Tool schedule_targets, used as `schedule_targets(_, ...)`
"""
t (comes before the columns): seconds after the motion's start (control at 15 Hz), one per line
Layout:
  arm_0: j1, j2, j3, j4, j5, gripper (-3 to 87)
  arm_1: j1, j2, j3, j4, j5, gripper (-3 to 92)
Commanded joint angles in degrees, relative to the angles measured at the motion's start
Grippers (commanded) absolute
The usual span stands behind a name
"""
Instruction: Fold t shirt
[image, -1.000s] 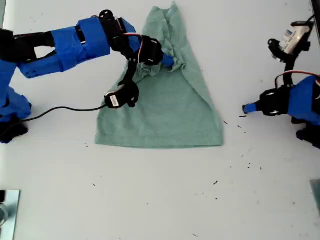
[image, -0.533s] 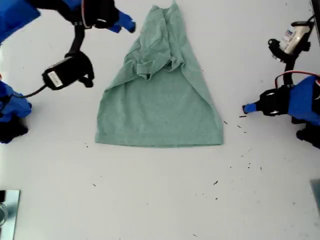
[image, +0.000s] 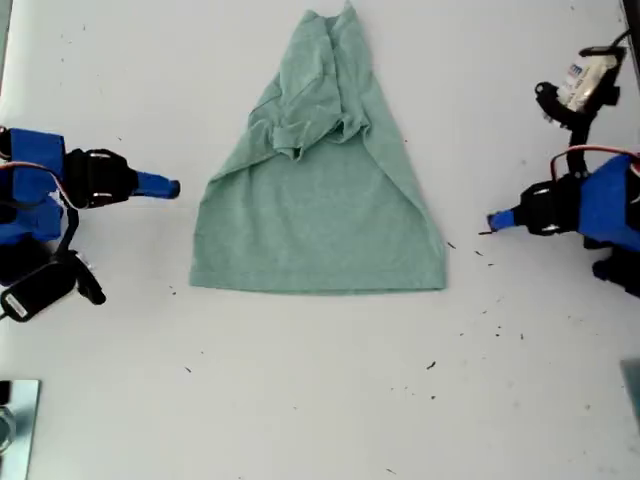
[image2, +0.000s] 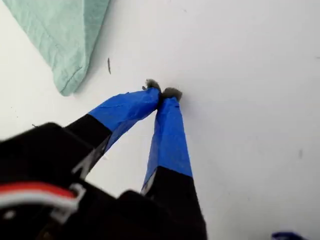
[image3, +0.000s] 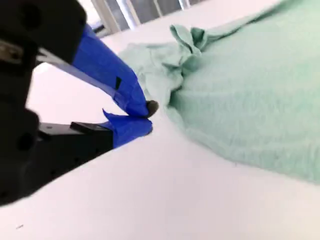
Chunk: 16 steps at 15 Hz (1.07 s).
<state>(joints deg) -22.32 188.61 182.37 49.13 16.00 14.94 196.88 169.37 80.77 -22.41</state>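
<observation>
Wrist views show both end effectors closed, apparently empty, beside the t shirt (image: 320, 190).

White table (image: 320, 400) (dark specks scattered).

My first gripper (image2: 162, 93) sits at the exterior view's right (image: 491, 219), arm drawn back low over the tabletop. Blue-taped jaws pressed tip to tip with nothing between, tips pointing toward the exterior view's left. My second gripper (image3: 148, 117) sits at the exterior view's left (image: 172, 187), forearm about level. Its jaws are closed and empty too, tips pointing toward the exterior view's right. The two arms are well apart.
</observation>
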Motion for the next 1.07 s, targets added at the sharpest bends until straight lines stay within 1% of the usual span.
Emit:
schedule_targets(0.0, 0.4, 1.7, 1.4, -0.2, -0.8, -0.2, -1.1, -19.2, -25.2, 2.6, -0.4, 4.1)
schedule_targets(0.07, 0.5, 1.7, 1.5, -0.2, -0.8, -0.2, -2.6, -30.3, -36.3, 5.0, -0.5, 15.3)
schedule_targets(0.13, 0.6, 1.7, 1.5, -0.3, -0.8, -0.2, -3.8, -38.1, -44.7, 6.3, -0.6, 24.2)
schedule_targets(0.2, 0.6, 1.7, 1.6, -0.3, -0.9, -0.2, -5.0, -45.0, -51.6, 7.3, -1.9, 36.0)
schedule_targets(0.33, 0.6, 1.8, 1.6, -0.3, -0.9, -0.2, -6.6, -57.6, -61.2, 9.7, -2.3, 35.8)
schedule_targets(0.4, 0.6, 1.8, 1.6, -0.3, -0.8, -0.2, -6.9, -62.8, -62.9, 9.3, -2.4, 36.0)
schedule_targets(0.6, 0.6, 2.0, 1.7, -0.3, -0.8, -0.2, -7.6, -74.8, -61.6, 2.9, -3.3, 35.9)
schedule_targets(0.67, 0.6, 2.2, 1.7, -0.3, -0.8, -0.2, -7.6, -77.8, -59.2, -0.3, -3.7, 36.0)
schedule_targets(0.8, 0.7, 2.4, 1.8, -0.2, -0.8, -0.2, -7.1, -81.9, -51.6, -9.3, -3.6, 35.6)
schedule_targets(0.93, 0.9, 2.5, 1.8, -0.2, -0.8, -0.2, -6.4, -83.8, -40.6, -21.0, -2.8, 30.2)
schedule_targets(1.0, 1.0, 2.5, 1.8, -0.1, -0.8, -0.2, -6.3, -84.6, -35.4, -27.1, -2.2, 22.3)
